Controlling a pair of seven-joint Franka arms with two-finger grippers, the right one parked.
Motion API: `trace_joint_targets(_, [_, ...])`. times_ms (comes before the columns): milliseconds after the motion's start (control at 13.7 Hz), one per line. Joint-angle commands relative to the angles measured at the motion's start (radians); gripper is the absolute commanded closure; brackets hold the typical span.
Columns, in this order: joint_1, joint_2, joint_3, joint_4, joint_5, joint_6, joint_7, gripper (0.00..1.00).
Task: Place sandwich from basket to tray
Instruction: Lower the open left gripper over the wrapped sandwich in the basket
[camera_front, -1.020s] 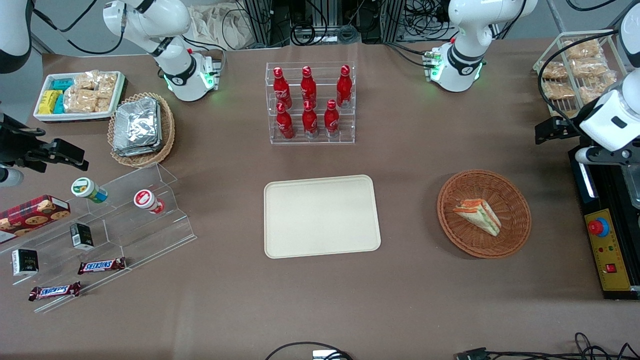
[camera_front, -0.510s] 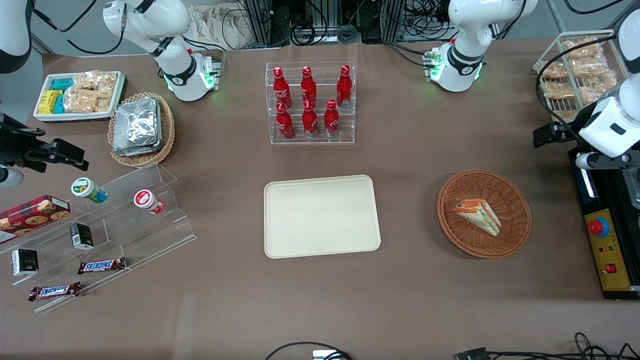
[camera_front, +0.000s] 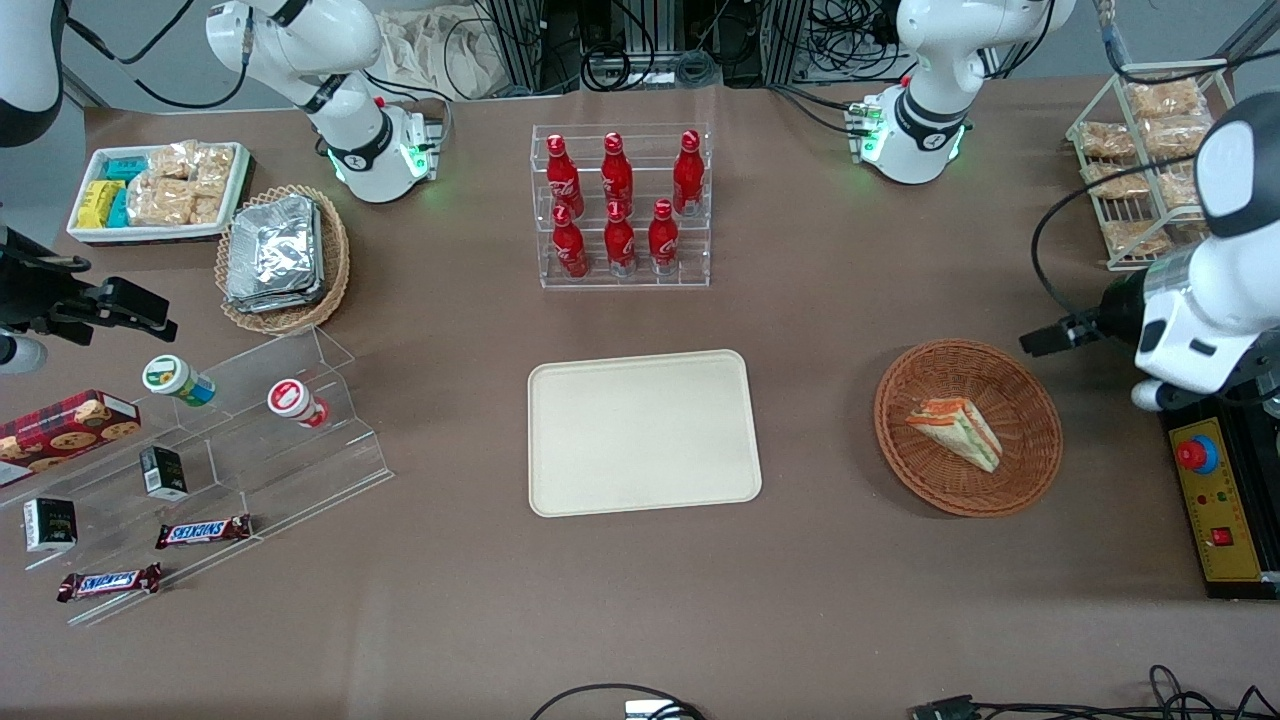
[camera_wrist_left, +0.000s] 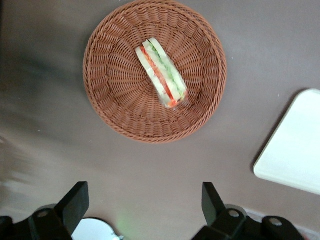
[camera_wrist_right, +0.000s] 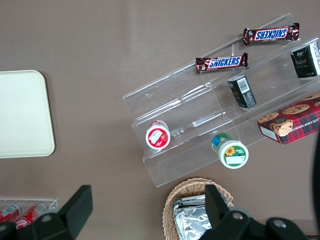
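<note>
The sandwich (camera_front: 955, 432), a white wedge with orange-red and green layers, lies in the round reddish-brown wicker basket (camera_front: 1020, 470). The cream tray (camera_front: 643, 432) lies flat beside the basket, toward the parked arm's end. My left gripper (camera_front: 1040, 341) hangs open and empty in the air just off the basket's rim, toward the working arm's end and a little farther from the camera than the sandwich. In the left wrist view the sandwich (camera_wrist_left: 161, 80) and basket (camera_wrist_left: 115, 95) lie ahead of the open gripper (camera_wrist_left: 144, 192), with a corner of the tray (camera_wrist_left: 297, 150) beside them.
A black control box with a red button (camera_front: 1215, 500) sits close beside the basket at the working arm's end. A white wire rack of snack packs (camera_front: 1150, 150) stands farther from the camera. A clear rack of red bottles (camera_front: 620, 205) stands farther back than the tray.
My left gripper has swung from near the wire rack toward the camera and the basket, and now sits just off the basket's rim. The sandwich, basket and tray have not moved.
</note>
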Motion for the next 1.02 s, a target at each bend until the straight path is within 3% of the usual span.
trace_joint_targets(0, [0.007, 0.103, -0.003, 0.038, -0.011, 0.046, -0.048, 0.00])
trace_joint_targets(364, [0.006, 0.257, -0.003, 0.090, -0.014, 0.089, -0.268, 0.00])
trace_joint_targets(947, [0.006, 0.383, -0.003, 0.072, -0.037, 0.217, -0.372, 0.00])
